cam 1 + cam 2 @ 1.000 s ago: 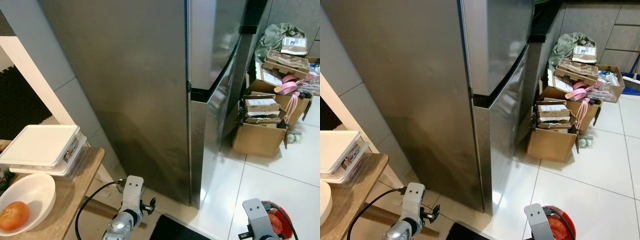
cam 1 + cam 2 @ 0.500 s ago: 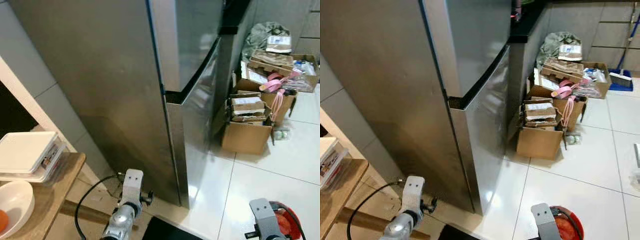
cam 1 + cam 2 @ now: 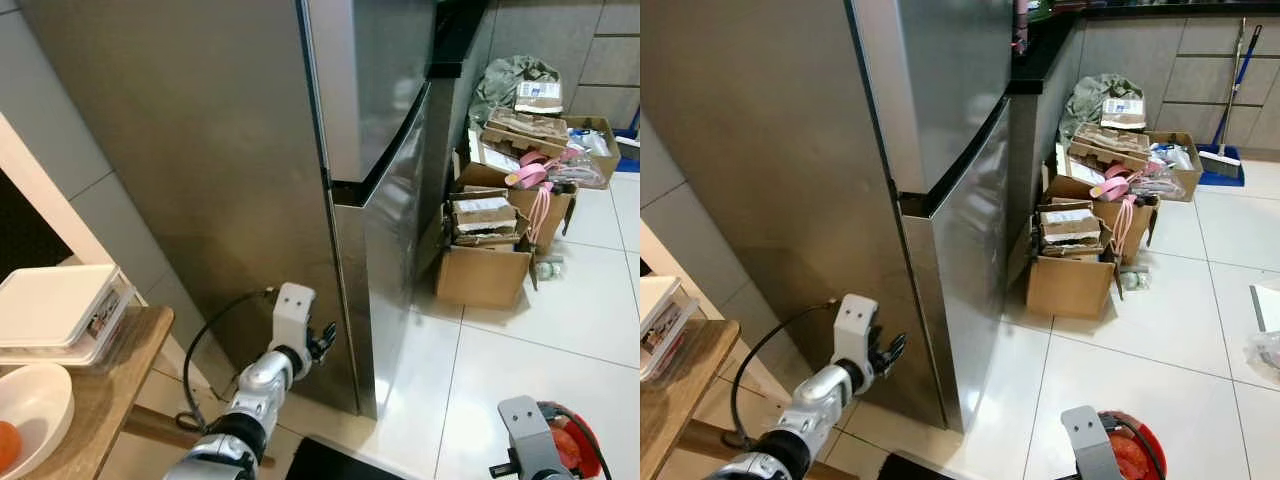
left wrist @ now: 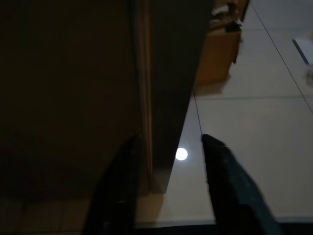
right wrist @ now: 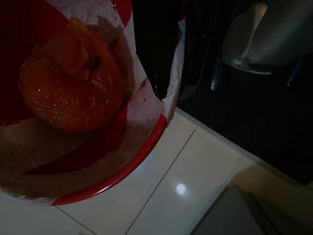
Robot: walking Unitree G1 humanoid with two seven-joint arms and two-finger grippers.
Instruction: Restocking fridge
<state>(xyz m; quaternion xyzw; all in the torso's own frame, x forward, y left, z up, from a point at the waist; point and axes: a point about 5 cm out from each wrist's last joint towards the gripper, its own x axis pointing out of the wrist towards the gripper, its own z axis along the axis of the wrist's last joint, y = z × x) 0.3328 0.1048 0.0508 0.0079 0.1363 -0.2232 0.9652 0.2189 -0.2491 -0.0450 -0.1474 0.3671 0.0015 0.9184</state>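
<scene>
The tall steel fridge (image 3: 250, 150) stands before me with both doors shut; its lower door (image 3: 970, 230) faces right. My left gripper (image 3: 322, 340) is raised to the fridge's near corner, low down beside the lower door's edge. In the left wrist view its fingers (image 4: 117, 196) are spread open, with the door's corner edge just beyond them. My right arm (image 3: 525, 445) is low at the right, its gripper holding a red bowl (image 5: 122, 166) lined with wrap. An orange fruit (image 5: 68, 88) lies in the bowl.
A wooden table (image 3: 120, 385) at my left carries a white bowl (image 3: 35, 405) and a white lidded box (image 3: 55, 300). Cardboard boxes full of clutter (image 3: 490, 265) stand on the white tiles right of the fridge. A broom (image 3: 1230, 110) leans further back.
The camera has shifted slightly. My left arm has risen and reached forward to the fridge's near corner. The right arm still carries the red bowl at the same low spot.
</scene>
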